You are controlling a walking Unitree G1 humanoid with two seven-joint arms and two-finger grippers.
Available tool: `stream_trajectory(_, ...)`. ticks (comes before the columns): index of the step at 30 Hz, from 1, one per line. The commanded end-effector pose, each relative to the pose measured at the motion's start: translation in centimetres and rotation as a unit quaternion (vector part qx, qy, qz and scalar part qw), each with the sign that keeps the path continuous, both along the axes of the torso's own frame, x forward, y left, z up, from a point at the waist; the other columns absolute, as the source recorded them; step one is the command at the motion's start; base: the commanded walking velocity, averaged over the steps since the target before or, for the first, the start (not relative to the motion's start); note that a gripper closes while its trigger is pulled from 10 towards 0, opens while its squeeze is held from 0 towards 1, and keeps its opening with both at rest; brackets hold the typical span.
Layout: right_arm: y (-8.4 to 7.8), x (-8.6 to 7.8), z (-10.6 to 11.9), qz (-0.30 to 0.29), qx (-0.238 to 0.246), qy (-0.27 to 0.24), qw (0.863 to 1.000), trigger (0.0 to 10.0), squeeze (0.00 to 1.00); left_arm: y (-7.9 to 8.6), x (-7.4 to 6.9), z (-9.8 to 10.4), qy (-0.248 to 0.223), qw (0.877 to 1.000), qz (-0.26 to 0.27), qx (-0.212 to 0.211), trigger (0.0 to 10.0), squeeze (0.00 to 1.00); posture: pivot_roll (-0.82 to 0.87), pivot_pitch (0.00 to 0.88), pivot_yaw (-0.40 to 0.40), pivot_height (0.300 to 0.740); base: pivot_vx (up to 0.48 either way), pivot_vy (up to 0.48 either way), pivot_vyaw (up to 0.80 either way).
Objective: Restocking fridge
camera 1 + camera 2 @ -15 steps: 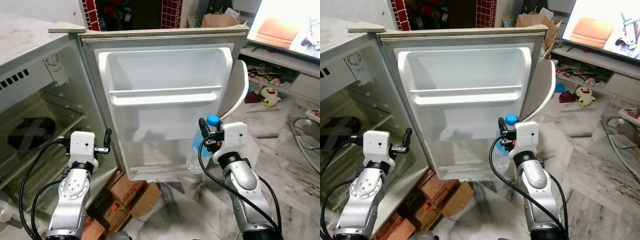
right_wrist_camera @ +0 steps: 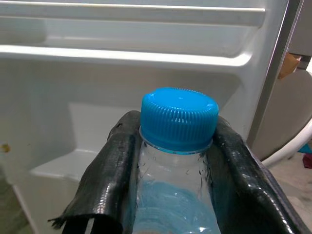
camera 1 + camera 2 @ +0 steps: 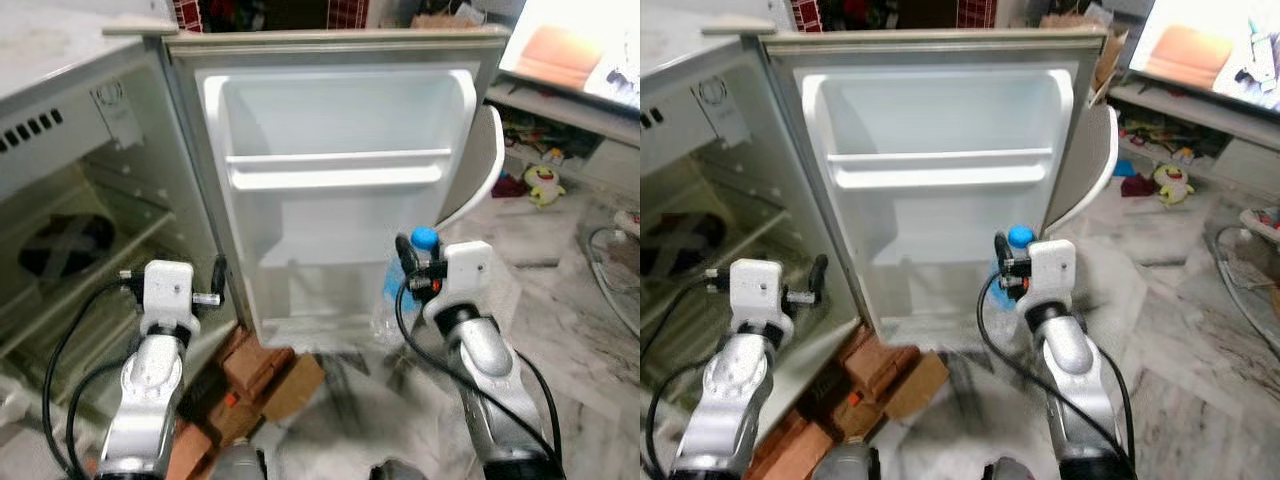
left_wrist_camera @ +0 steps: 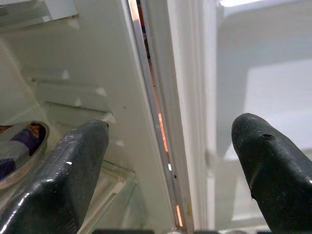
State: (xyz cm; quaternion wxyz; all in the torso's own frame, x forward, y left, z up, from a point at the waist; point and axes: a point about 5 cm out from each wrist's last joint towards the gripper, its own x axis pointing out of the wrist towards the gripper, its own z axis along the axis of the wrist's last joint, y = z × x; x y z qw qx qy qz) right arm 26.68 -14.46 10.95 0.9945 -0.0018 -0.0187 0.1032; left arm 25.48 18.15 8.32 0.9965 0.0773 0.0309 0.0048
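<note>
A small fridge stands open, its white door [image 3: 340, 200] swung wide and facing me with bare door shelves [image 3: 335, 178]. My right gripper [image 3: 408, 262] is shut on a clear water bottle with a blue cap [image 2: 179, 118], held upright just in front of the door's lower right part; the bottle [image 3: 392, 300] hangs below the fingers [image 2: 117, 170]. My left gripper [image 3: 215, 285] is open, empty, near the door's hinge edge [image 4: 156, 117], at the fridge body's opening [image 3: 90, 240].
Inside the fridge sits a dark round dish [image 3: 55, 250] on a shelf. Bricks and a cardboard piece [image 3: 265, 375] lie under the door. A white chair [image 3: 480, 180] stands behind the door at right, with a low TV bench, a yellow toy [image 3: 545, 185] and cables on the marble floor.
The whole picture has shifted and blurred, so the camera moved closer to the fridge. The right gripper still holds the bottle; both arms keep about the same pose.
</note>
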Motion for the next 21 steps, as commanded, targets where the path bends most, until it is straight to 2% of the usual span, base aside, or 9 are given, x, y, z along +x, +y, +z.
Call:
stream_trajectory(1, 0.01, 0.21, 0.78, 0.001, 0.002, -0.017, 1.000, 10.0, 0.00, -0.02, -0.05, 0.27, -0.004, 1.000, -0.001, 0.006, 10.0, 0.00, 0.09, 0.006, -0.010, 0.676, 0.000, 0.000, 0.00)
stream_trajectory(4, 0.05, 0.31, 0.87, 0.002, 0.003, -0.018, 1.000, 10.0, 0.00, -0.02, 0.06, 0.37, -0.006, 1.000, -0.002, 0.008, 10.0, 0.00, 0.09, 0.018, -0.009, 0.676, 0.000, 0.000, 0.00)
stream_trajectory(7, 0.09, 0.30, 0.91, 0.004, 0.003, -0.019, 1.000, 10.0, 0.00, 0.01, 0.10, 0.40, -0.007, 1.000, -0.002, 0.009, 10.0, 0.00, 0.09, 0.017, -0.009, 0.676, 0.281, 0.000, 0.00)
stream_trajectory(21, 0.31, 0.15, 0.96, 0.016, 0.006, -0.018, 1.000, 10.0, 0.00, -0.06, 0.05, 0.41, -0.007, 1.000, -0.002, 0.007, 10.0, 0.00, 0.09, 0.021, -0.012, 0.676, 0.374, 0.000, 0.00)
